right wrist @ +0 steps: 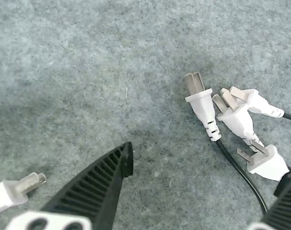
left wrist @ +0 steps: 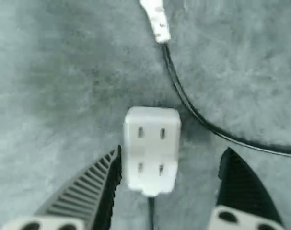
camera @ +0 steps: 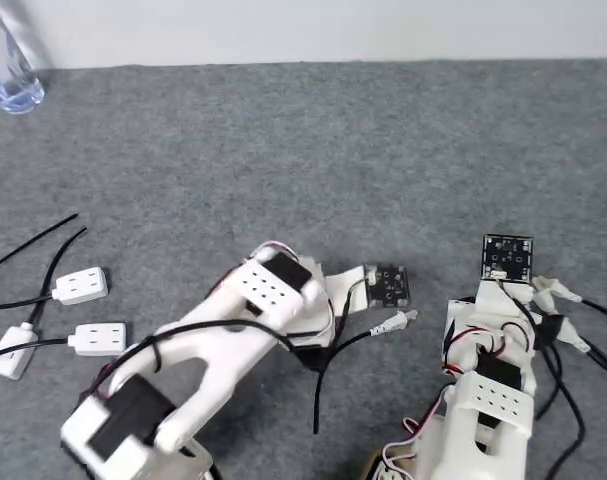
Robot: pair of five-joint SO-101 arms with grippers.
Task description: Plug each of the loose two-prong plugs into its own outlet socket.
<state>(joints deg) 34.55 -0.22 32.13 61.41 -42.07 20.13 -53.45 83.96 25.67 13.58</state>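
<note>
Between spread left tool: outlet socket, plug and black cable just beyond; right tool spread near four plugs.

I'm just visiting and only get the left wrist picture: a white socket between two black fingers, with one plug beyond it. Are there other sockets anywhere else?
Observer: Yes. The high view shows three more sockets lying together, off to the left of the left arm.
Operator: Any more plugs?
Observer: Four loose plugs lie clustered in front of the right gripper.
Operator: Is it holding one?
Observer: No, it is open and holds nothing.
</note>
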